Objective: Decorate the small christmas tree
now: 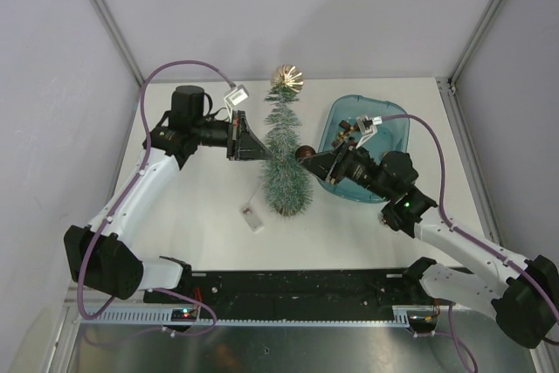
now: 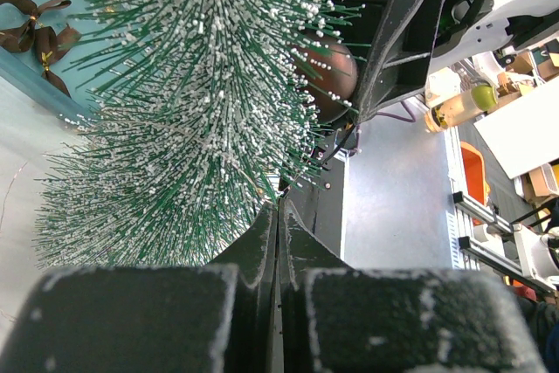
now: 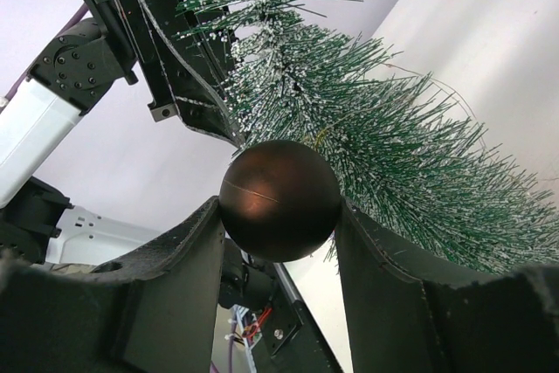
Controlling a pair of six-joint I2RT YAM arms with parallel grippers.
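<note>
The small christmas tree [image 1: 284,159], frosted green and bristly, is at mid-table with its tip toward the far wall and a gold ornament [image 1: 286,78] at that tip. My left gripper [image 1: 258,147] is shut, its tips [image 2: 279,207] against the bristles on the tree's [image 2: 192,111] left side, with nothing seen between the jaws. My right gripper [image 1: 307,156] is shut on a dark brown ball [image 3: 279,200], one finger on each side. It holds the ball [image 1: 305,154] against the tree's [image 3: 393,146] right side. The ball [image 2: 327,72] also shows past the branches in the left wrist view.
A blue tray [image 1: 397,133] at the right holds small ornaments, among them a brown ribbon bow [image 2: 39,37]. A small white battery box lies on the table to the left of the tree's base. Grey walls close in the back and both sides.
</note>
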